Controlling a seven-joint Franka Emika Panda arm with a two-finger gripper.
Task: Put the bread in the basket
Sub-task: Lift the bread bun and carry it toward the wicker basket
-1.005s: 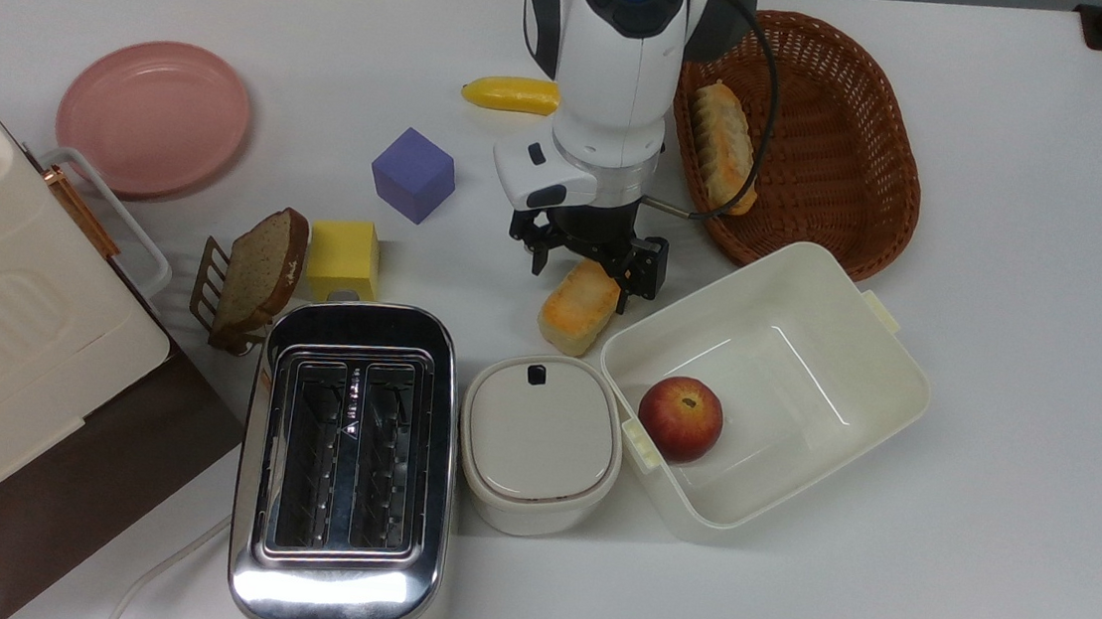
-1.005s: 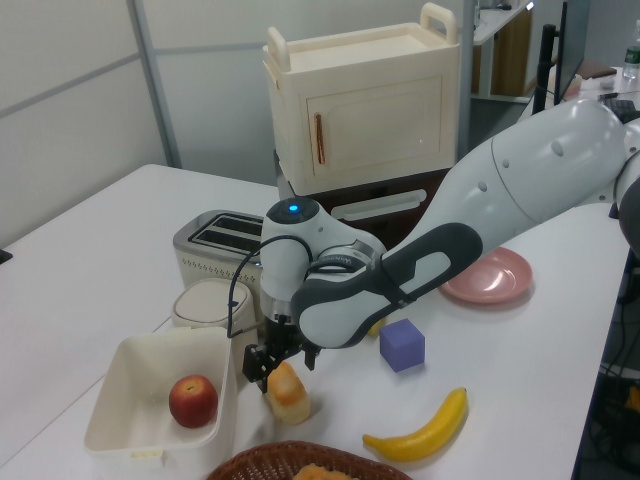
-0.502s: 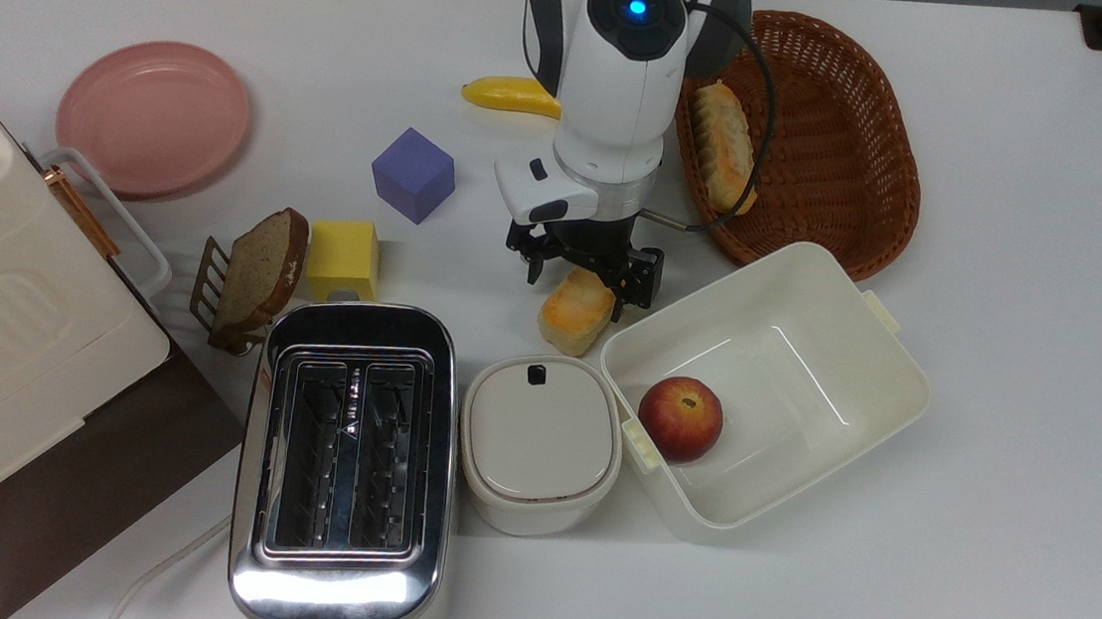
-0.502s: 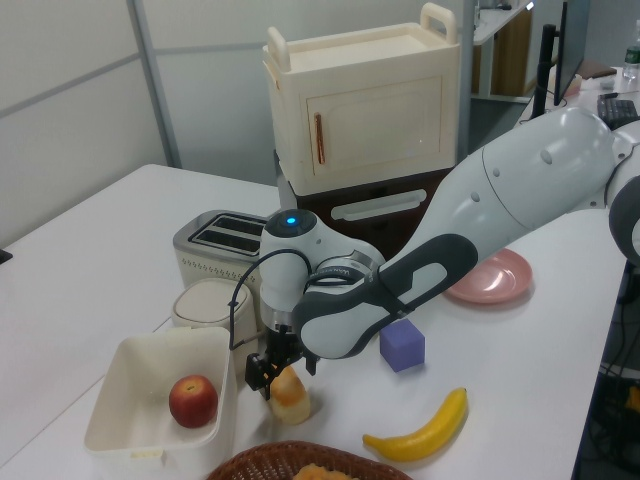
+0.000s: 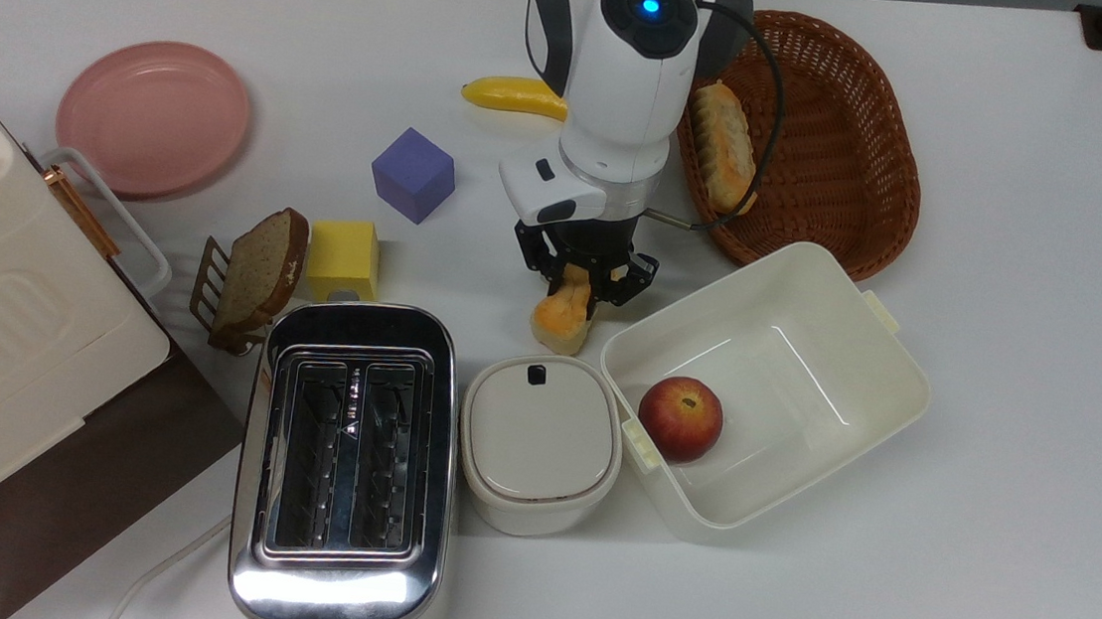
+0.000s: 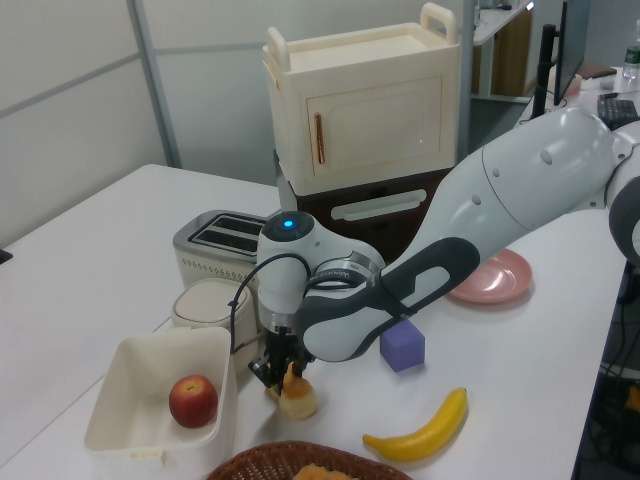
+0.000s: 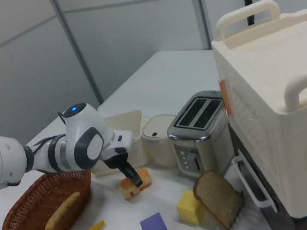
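We see the gripper (image 5: 581,287) pinching the bread (image 5: 563,314), its two fingers squeezed against the bun's sides. The bread sits on the white table (image 5: 1007,339), just beside the white tub (image 5: 864,377) with the red apple (image 5: 680,418) in it. In the top view, the brown basket (image 5: 846,126) is at the far right, and a long roll (image 5: 723,145) lies inside it.
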